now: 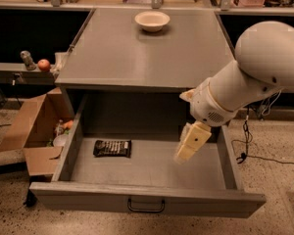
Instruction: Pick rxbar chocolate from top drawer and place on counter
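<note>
The top drawer (88, 198) stands open beneath the grey counter (137, 58). The rxbar chocolate (112, 148) lies flat on the drawer floor near its left wall. The pale gripper (183, 154) hangs over the drawer's right half, apart from the bar, seemingly empty; it is fully open. A cream bowl (152, 20) sits near the counter's back edge.

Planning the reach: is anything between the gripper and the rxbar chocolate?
No. Camera view shows only bare top drawer floor between the gripper, over the drawer's right half, and the rxbar chocolate.
</note>
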Available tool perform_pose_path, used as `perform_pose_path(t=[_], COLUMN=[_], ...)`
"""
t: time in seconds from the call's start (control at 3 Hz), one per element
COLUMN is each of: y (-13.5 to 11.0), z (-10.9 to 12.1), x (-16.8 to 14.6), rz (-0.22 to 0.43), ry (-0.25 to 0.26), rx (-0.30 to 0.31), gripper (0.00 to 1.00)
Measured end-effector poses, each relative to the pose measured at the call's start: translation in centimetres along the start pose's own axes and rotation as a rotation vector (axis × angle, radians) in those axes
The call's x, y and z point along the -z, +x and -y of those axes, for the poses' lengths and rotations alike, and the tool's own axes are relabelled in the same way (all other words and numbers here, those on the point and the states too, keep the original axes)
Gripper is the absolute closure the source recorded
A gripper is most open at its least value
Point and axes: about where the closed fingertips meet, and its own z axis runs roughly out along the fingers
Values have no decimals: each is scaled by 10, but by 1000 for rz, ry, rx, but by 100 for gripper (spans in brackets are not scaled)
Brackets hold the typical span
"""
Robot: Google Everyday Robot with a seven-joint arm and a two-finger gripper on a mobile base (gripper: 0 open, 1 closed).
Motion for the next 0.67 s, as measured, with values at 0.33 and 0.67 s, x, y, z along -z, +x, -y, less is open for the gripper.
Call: perform_pose_path(t=[0.33,0.67], y=[13,16], z=[19,32], x=[-50,-82], rz=[29,42], ry=[-16,-19], rx=[-15,-13], gripper=[0,0])
